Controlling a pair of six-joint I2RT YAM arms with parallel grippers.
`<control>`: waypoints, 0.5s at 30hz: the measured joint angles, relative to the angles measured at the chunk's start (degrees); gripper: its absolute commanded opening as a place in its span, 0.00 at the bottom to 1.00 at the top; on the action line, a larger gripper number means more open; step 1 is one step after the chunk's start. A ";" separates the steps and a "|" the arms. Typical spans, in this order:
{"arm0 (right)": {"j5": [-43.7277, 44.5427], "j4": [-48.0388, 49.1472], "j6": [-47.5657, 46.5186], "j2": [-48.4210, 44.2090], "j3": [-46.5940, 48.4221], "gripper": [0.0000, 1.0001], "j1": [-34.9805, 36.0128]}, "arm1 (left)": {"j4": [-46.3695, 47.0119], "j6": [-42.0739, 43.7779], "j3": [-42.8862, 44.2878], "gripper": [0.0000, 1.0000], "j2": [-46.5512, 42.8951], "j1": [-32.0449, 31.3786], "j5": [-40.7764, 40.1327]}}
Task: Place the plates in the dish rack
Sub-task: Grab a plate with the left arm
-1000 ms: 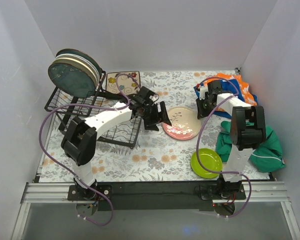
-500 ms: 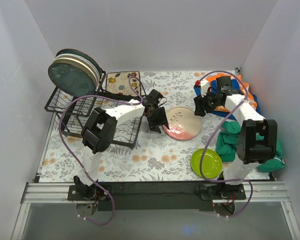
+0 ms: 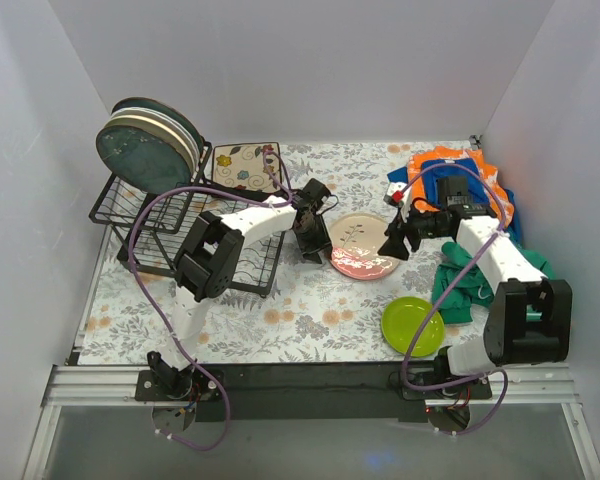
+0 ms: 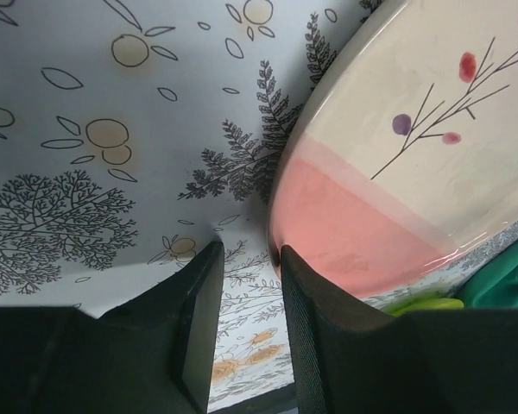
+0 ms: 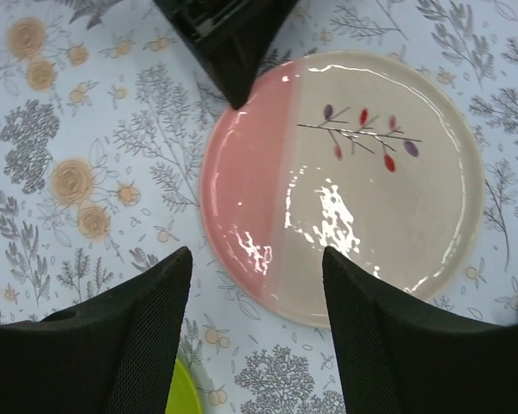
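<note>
- One plate decides the coming move: the pink-cream plate [image 3: 365, 245] lies flat on the flowered tablecloth [image 3: 310, 300], between the two grippers and just right of the dish rack [image 3: 150, 225].
- The left gripper [image 3: 315, 243] sits at that plate's left rim, on the side nearest the rack, so the left arm is the better placed to carry it over.
- Being round, the plate has no long axis. Only its thin rim offers a hold, and that rim runs across the fingertips in the left wrist view.
- The left fingers [image 4: 198, 328] stand a narrow gap apart with tablecloth showing between them. One tip meets the pink edge, though as far as the close view tells, nothing is pinched yet.
- The left arm reaches rightward from a raised elbow, its wrist tipped down toward the rim.
- The right gripper [image 3: 395, 240] hovers spread wide over the plate's right side, holding nothing.
- Several plates [image 3: 145, 140] stand on edge at the rack's far left. The lime green plate [image 3: 412, 326] lies flat near the right arm's base.
</note>
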 measured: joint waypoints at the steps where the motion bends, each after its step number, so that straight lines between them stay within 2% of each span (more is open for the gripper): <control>1: -0.79 -0.42 -1.20 -0.79 -0.79 0.68 0.37 | -0.20 -0.24 0.07 0.30 0.00 0.00 -0.22; 6: -3.50 -2.32 -10.34 -6.14 -6.34 0.68 4.72 | -0.48 -1.18 0.52 0.25 0.20 -0.07 -1.11; 8: -3.26 -2.82 -13.94 -8.63 -9.07 0.68 7.04 | -0.63 -1.57 0.92 0.16 0.46 -0.11 -1.33; 11: -1.84 -3.56 -18.03 -11.52 -12.15 0.68 10.29 | -0.57 -2.45 2.23 0.11 1.53 -0.11 -1.33; 14: 1.33 -2.34 -19.74 -13.60 -15.63 0.68 13.70 | -1.07 -3.23 3.58 0.00 2.45 -0.13 -1.18; 15: 2.71 -1.49 -19.76 -14.23 -16.98 0.68 14.82 | -1.18 -3.48 3.85 0.00 2.58 -0.13 -1.03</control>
